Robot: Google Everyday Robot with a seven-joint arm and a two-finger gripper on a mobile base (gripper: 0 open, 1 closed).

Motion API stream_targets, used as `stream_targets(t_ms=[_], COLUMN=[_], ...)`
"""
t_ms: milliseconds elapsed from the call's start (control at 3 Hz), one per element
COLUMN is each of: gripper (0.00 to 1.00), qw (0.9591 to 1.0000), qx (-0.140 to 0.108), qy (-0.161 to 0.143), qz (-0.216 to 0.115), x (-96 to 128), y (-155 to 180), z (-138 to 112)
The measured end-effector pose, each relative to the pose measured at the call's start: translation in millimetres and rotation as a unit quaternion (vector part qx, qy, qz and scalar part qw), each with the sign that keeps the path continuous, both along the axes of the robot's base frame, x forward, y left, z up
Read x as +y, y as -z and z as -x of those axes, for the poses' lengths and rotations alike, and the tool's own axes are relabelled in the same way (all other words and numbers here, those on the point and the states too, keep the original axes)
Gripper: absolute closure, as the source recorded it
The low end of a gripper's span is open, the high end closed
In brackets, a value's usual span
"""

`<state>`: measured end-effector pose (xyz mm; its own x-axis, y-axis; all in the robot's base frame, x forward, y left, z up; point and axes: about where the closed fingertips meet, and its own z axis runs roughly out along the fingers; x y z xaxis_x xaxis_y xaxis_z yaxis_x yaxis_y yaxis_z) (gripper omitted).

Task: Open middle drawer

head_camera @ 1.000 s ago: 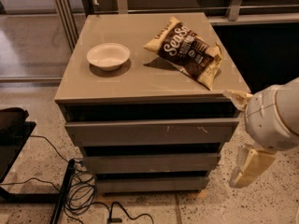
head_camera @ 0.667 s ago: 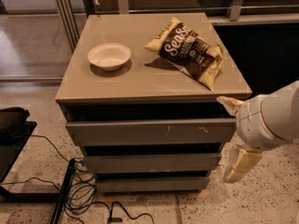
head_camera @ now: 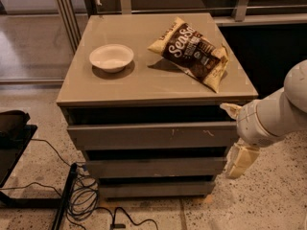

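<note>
Grey-brown and handleless, the middle drawer (head_camera: pixel 153 167) sat just beside the claw (head_camera: pixel 237 146), level with its lower end. The claw stood wide open. Lacking a handle to catch, it risked slipping off, or dragging the scratched drawer (head_camera: pixel 144 136) above instead.

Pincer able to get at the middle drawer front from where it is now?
Probably yes. The pincer hangs open just off the right front corner of the cabinet, beside the right end of the middle drawer, with nothing between them.
</note>
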<state>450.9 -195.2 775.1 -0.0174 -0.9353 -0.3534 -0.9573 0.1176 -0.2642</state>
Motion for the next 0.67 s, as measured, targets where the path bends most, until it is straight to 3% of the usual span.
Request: stream_targets(t_ms=[333, 667], gripper=[0.00, 0.00], qw=[0.9999, 0.9993], qx=[0.008, 0.020], qy=[-0.004, -0.008], qz=[-0.013, -0.032], x=[6, 10], y=[12, 47], z=[1, 0])
